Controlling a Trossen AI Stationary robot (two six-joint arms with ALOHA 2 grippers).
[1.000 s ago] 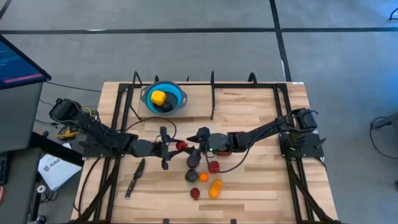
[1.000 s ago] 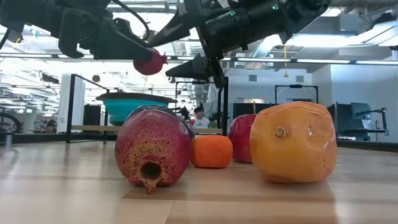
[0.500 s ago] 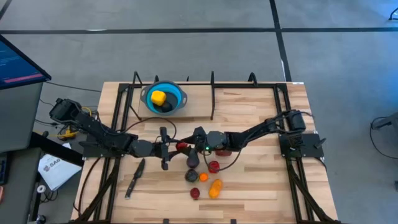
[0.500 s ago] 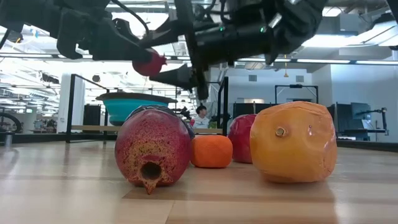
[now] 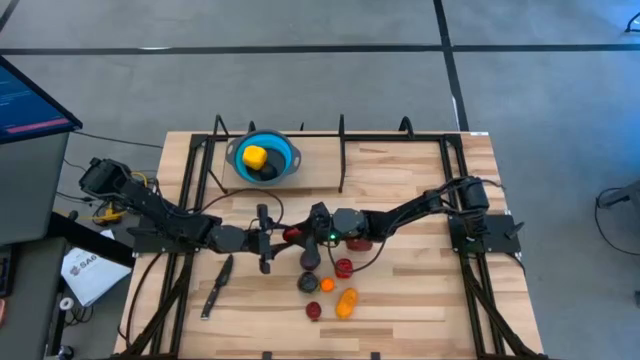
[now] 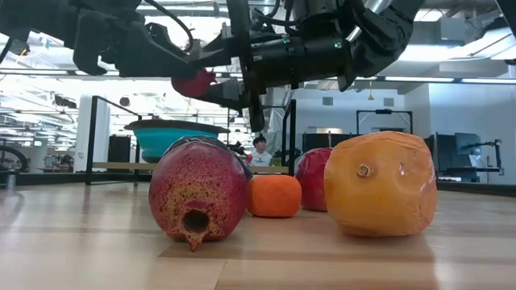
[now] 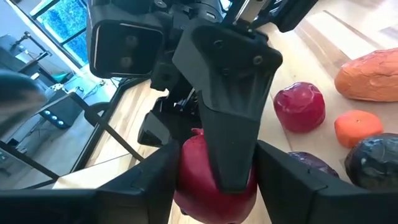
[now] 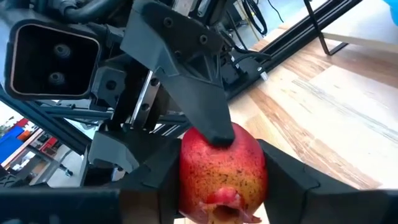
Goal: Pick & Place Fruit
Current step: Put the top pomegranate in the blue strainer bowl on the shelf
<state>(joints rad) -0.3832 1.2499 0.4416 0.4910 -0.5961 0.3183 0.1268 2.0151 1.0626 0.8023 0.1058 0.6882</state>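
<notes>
From above: near the middle of the table [image 5: 420, 260], left gripper [image 5: 275, 238] and right gripper [image 5: 303, 236] tip to tip, with a red fruit [image 5: 290, 235] between them. At 11 o'clock from that fruit, a blue bowl [image 5: 285, 160] with a yellow fruit [image 5: 254, 156] and a dark fruit [image 5: 267, 171] inside. At 5 o'clock, seven loose fruits in a bunch on the table, among them a purple fruit [image 5: 311, 258] right under the right gripper and an orange fruit [image 5: 346, 302] farther out. At 8 o'clock, a knife [image 5: 217, 285] flat on the table.

From table height: red fruit up in the air, well above the table, at 11 o'clock from the loose fruits in front. Bowl far behind.

From the left wrist: left gripper closed on the red fruit, one finger on each side. One right finger [image 7: 230, 124] pressed across the fruit's front.

From the right wrist: right gripper closed on the same red fruit, squeezed from both sides. One left finger [image 8: 193, 93] touching its top.
</notes>
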